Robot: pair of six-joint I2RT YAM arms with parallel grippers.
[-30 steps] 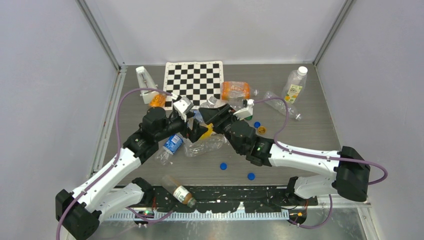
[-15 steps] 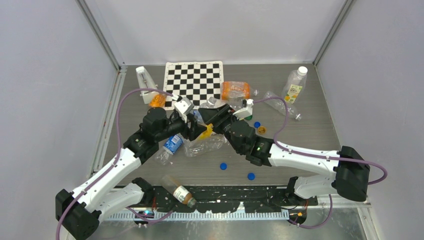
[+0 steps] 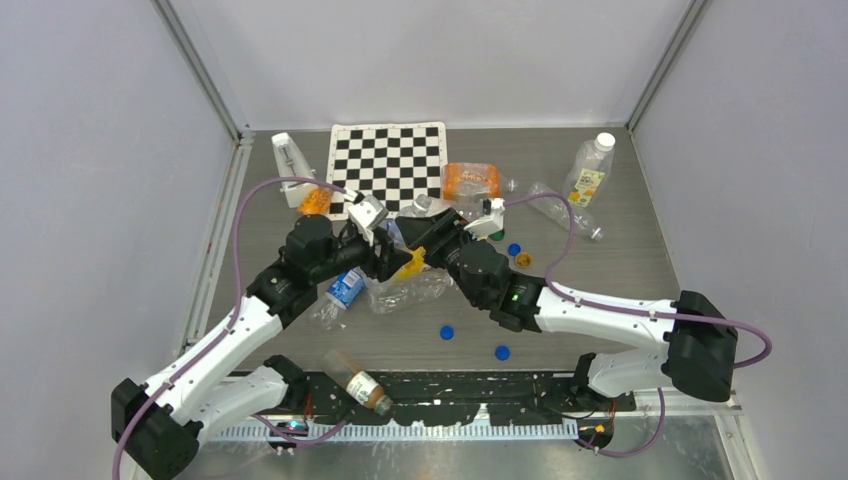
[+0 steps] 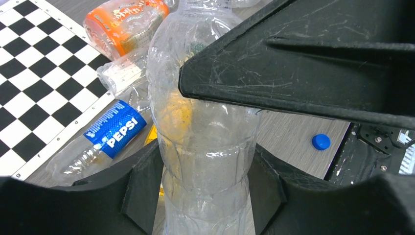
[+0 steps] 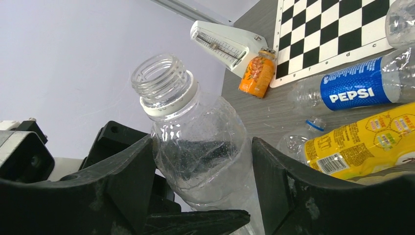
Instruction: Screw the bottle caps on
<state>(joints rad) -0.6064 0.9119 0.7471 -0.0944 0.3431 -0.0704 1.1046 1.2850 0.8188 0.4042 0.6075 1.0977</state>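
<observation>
- The step in hand looks like readying a bottle for capping; no cap is in either hand.
- The left hand [image 4: 205, 164] is closed on the lower body of a clear bottle [image 5: 200, 132]; the plastic fills the gap between its fingers and the bottle stands roughly upright.
- The right hand [image 5: 203, 149] sits with wide jaws around the same bottle's shoulder; one finger seems to touch the wall, but whether it presses I cannot tell.
- The threaded neck [image 5: 159, 81] is bare above a white ring.
- The caps lie loose on the desk [image 3: 600, 290]; one blue cap [image 3: 446, 332] and a second blue cap [image 3: 502, 352] lie near the arms' bases, well apart from the bottle; an orange cap [image 3: 523, 260] lies just beside the right forearm.
- Next, as I judge it, the right hand must let go, reach down for a cap, and bring it flat onto the neck; the left must hold firm against the twist, since thin walls may crumple.
</observation>
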